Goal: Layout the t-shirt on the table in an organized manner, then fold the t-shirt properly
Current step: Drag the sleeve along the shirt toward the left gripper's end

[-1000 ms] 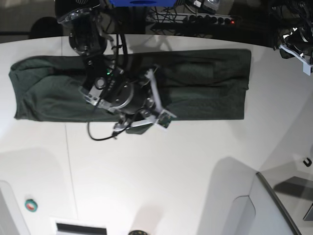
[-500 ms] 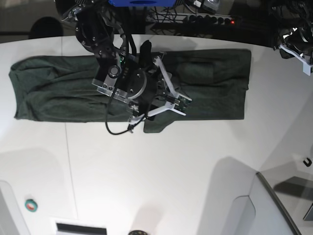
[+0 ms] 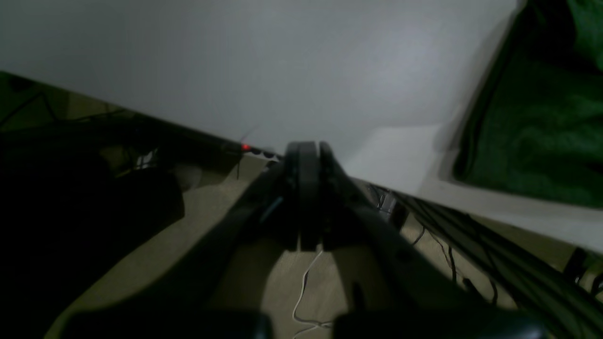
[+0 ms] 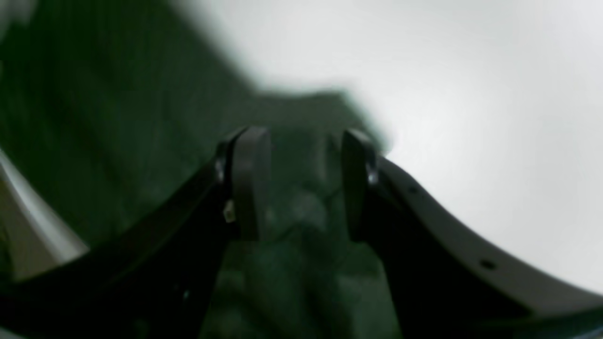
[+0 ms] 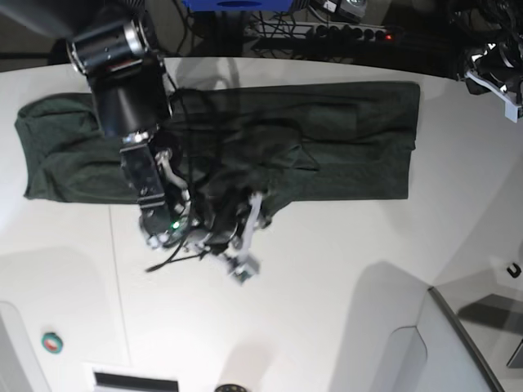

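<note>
left wrist view: the left claw sits in the lower middle of the frame with its fingers pressed together and nothing between them. it hangs past the table edge, over floor and cables. the shirt shows only as a dark green edge at the right of the frame, lying on the table, well apart from this claw.

right wrist view: the right claw fills the lower half, blurred. its fingers stand partly apart, and green shirt cloth shows in the gap and below it; whether the cloth is pinched or merely lies beneath i cannot tell. the shirt covers the left and lower middle of the frame, with bare white table at the upper right.

base view: the shirt lies as a long dark band across the upper part of the table, from far left to right of centre. the right arm reaches down from the upper left across the shirt's middle, and its claw is at the shirt's lower edge, where a bunched fold bulges toward the frame's bottom. the left claw is at the upper right corner, off the cloth.
</note>
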`<action>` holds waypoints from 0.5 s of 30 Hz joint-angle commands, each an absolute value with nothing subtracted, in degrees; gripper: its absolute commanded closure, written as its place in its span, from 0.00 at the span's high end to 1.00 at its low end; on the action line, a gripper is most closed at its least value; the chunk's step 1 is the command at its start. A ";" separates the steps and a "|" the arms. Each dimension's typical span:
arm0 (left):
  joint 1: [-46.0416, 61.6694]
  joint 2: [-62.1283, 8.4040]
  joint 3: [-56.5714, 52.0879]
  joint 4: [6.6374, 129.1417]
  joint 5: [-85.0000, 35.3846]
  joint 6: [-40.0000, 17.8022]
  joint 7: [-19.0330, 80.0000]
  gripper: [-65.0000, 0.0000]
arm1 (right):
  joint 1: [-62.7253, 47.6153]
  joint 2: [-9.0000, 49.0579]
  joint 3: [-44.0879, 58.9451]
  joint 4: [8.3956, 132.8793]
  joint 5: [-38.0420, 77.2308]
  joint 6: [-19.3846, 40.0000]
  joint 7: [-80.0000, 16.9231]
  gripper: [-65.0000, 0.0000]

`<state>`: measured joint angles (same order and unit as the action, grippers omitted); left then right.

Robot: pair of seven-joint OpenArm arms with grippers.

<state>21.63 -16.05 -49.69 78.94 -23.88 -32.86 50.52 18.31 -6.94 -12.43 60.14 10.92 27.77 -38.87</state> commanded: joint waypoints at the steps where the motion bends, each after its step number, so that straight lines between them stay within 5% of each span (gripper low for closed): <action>1: 22.46 -17.19 -50.24 80.04 -23.96 -32.84 49.98 0.00 | 19.82 -7.43 -11.82 58.95 12.09 26.77 -36.70 0.36; 15: 24.04 -17.27 -50.51 80.04 -23.96 -32.84 49.89 0.00 | 22.99 -7.34 -10.51 42.07 12.09 24.40 -25.98 0.36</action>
